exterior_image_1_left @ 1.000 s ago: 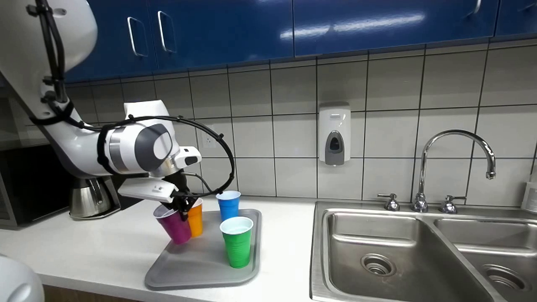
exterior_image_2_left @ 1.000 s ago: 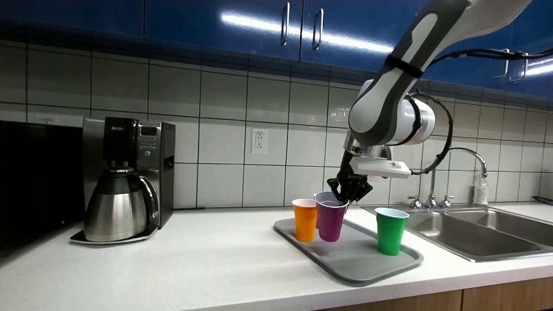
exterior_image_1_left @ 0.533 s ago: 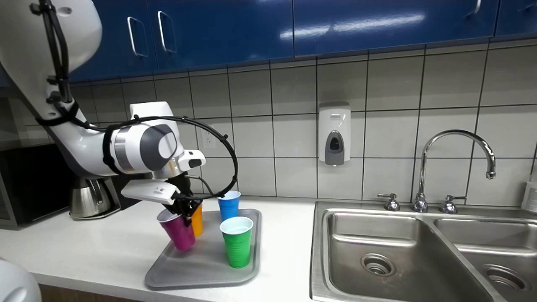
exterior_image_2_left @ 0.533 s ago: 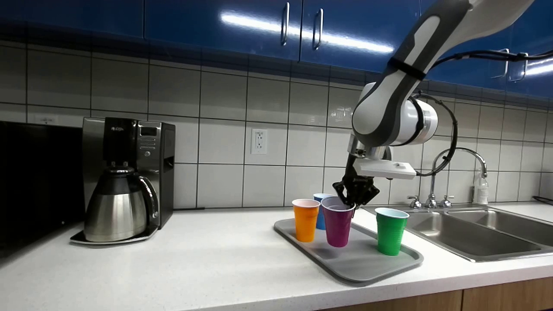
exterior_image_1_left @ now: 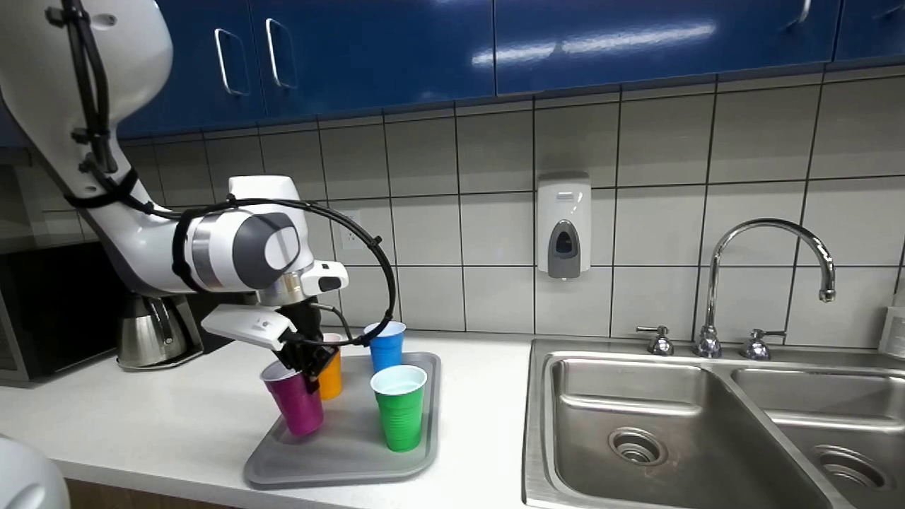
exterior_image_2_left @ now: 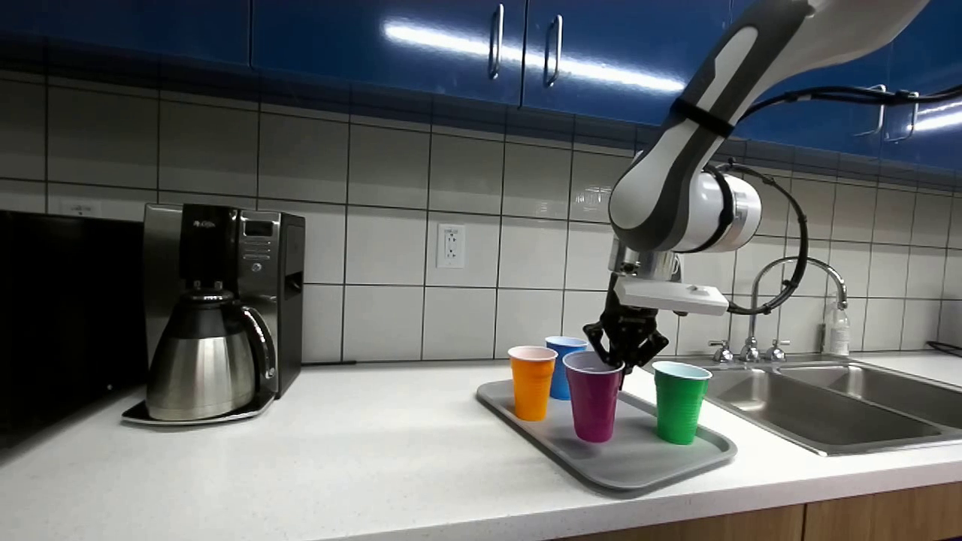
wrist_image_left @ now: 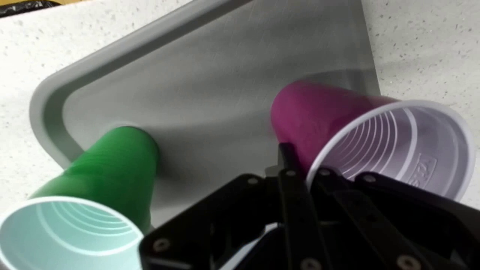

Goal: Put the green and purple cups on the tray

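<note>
The purple cup is held by its rim over the grey tray, slightly tilted, in both exterior views. My gripper is shut on the cup wall, with one finger outside the cup and the other inside it. The cup's base is close to the tray; I cannot tell whether it touches. The green cup stands upright on the tray near its sink-side front corner. It also shows in the wrist view, left of my gripper.
An orange cup and a blue cup stand at the back part of the tray. The sink lies beside the tray. A coffee maker with a steel carafe stands on the counter. Tiled wall is behind.
My gripper and the purple cup have moved lower and toward the tray's front, away from the orange cup. The blue cup behind is less covered. The green cup has not moved.
</note>
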Controlling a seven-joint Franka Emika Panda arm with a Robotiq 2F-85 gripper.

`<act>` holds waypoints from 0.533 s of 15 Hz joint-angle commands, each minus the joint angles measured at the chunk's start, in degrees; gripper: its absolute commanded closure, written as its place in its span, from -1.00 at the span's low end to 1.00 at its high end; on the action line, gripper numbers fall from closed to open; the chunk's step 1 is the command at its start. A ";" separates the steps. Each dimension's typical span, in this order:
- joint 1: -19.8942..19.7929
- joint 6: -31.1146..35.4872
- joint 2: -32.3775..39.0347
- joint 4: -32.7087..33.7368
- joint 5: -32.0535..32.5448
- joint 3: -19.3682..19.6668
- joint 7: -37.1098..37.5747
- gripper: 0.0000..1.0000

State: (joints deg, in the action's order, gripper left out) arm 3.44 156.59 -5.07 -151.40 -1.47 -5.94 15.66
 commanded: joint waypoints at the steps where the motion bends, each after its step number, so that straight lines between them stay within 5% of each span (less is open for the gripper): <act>1: 0.33 -2.55 0.23 1.15 -3.62 0.62 -0.96 0.99; 8: 0.75 -0.97 1.55 0.65 -7.00 0.93 -3.15 0.99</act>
State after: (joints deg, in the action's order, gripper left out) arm 3.61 156.20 -4.01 -151.39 -5.87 -5.49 14.93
